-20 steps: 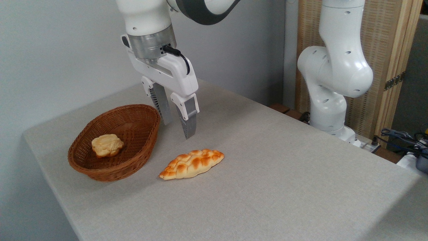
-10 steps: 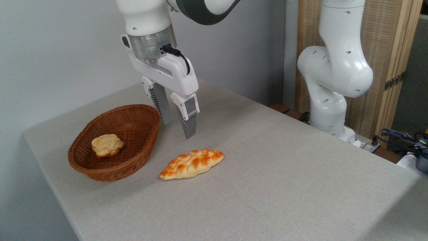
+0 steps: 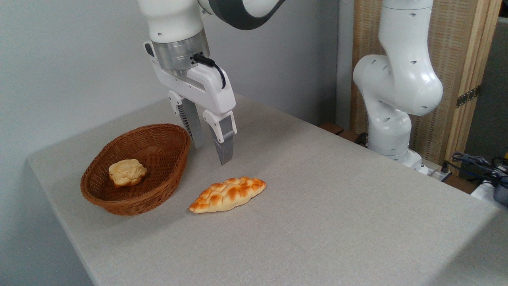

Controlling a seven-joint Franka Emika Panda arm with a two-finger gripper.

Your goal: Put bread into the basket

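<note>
The bread point(image 3: 227, 194), a long braided loaf with toasted orange bumps, lies flat on the grey table just right of the basket. The basket point(image 3: 158, 186) is an oval reddish-brown wicker one at the left. My gripper point(image 3: 211, 155) hangs above the table between the basket's right rim and the loaf, a little behind the bread. Its two grey fingers point(image 3: 224, 143) point down, stand apart and hold nothing.
A small pale yellow bun point(image 3: 127, 172) sits inside the basket. The arm's white base point(image 3: 393, 99) rises at the table's far right edge. Cables point(image 3: 480, 163) lie off the table at right. The table's left edge runs close beside the basket.
</note>
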